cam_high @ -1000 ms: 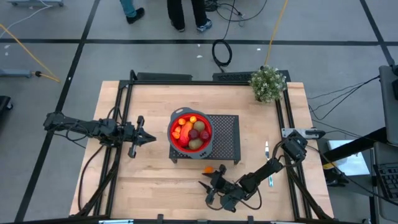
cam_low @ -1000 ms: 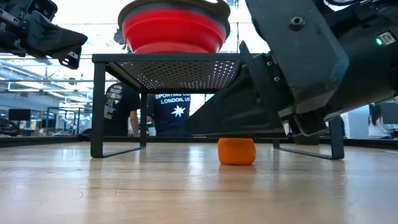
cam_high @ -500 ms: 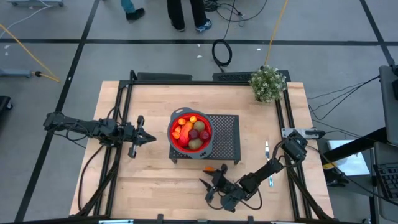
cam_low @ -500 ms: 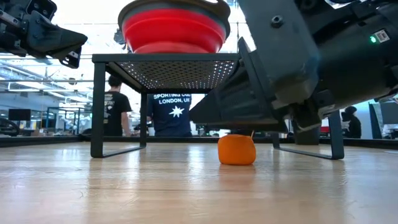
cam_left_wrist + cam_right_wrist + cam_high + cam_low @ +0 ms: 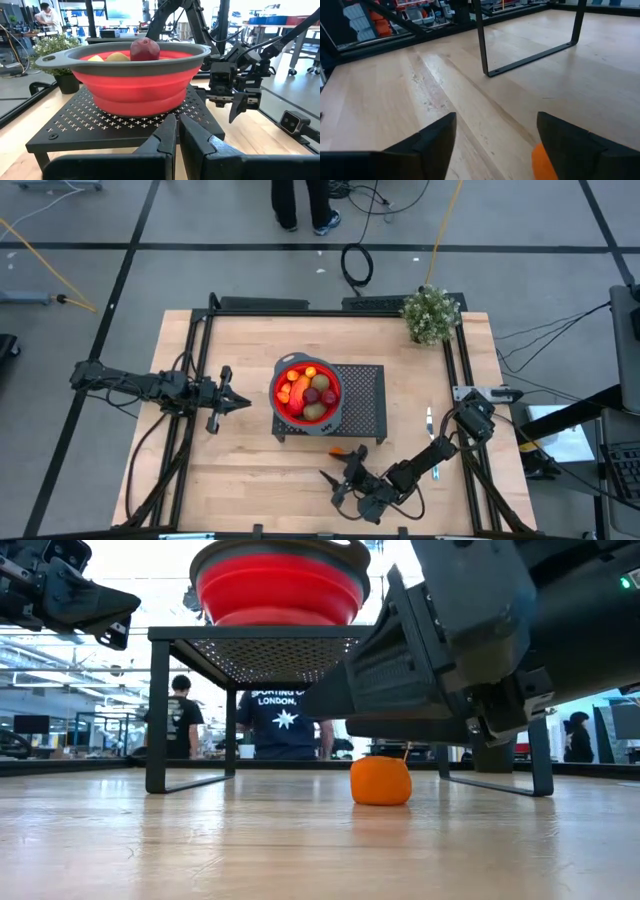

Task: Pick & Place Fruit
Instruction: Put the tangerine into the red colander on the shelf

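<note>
One small orange ball (image 5: 340, 450) of the fruit rests on the wood table in front of the black perforated stand (image 5: 362, 408). More fruit lies in the red bowl (image 5: 308, 392) on that stand: orange, dark red and brown pieces. My right gripper (image 5: 338, 475) is low over the table just on the near side of the ball, open. In the right wrist view the ball (image 5: 542, 162) peeks out beside one finger (image 5: 580, 145), at the edge of the gap. My left gripper (image 5: 245, 402) waits shut, level, left of the bowl (image 5: 140, 80).
A leafy potted plant (image 5: 431, 315) stands at the far right corner. A thin pale-handled utensil (image 5: 429, 420) lies right of the stand. The stand's legs (image 5: 157, 710) leave room beneath it. Bare wood stretches across the near left. People stand in the room beyond.
My right gripper has opened wider and risen a little while staying beside the orange ball. The ball has kept its place on the table.
</note>
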Controlling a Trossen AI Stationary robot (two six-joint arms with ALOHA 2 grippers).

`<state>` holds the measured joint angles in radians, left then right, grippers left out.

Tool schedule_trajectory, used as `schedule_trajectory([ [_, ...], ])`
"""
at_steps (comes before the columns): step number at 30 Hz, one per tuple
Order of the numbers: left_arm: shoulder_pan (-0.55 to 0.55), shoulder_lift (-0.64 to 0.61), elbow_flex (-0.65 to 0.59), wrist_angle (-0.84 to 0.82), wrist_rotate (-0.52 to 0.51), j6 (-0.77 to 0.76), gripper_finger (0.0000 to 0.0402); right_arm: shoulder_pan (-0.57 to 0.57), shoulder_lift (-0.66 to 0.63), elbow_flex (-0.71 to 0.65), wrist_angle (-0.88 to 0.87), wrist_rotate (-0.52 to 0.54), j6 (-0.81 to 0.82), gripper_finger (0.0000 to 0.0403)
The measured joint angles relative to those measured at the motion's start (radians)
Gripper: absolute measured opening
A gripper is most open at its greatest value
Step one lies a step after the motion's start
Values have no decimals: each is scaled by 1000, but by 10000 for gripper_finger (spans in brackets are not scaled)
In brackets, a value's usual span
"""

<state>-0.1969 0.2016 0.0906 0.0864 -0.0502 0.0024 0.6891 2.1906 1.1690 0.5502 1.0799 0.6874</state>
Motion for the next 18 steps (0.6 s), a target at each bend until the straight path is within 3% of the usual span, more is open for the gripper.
schedule_trajectory([
  [7,0,0,0,0,0,-7,19,8,0,0,1,55,-20,312],
  [11,0,0,0,0,0,-7,19,19,0,0,4,131,10,321],
  [18,0,0,0,0,0,-7,19,30,0,0,-1,123,6,321],
])
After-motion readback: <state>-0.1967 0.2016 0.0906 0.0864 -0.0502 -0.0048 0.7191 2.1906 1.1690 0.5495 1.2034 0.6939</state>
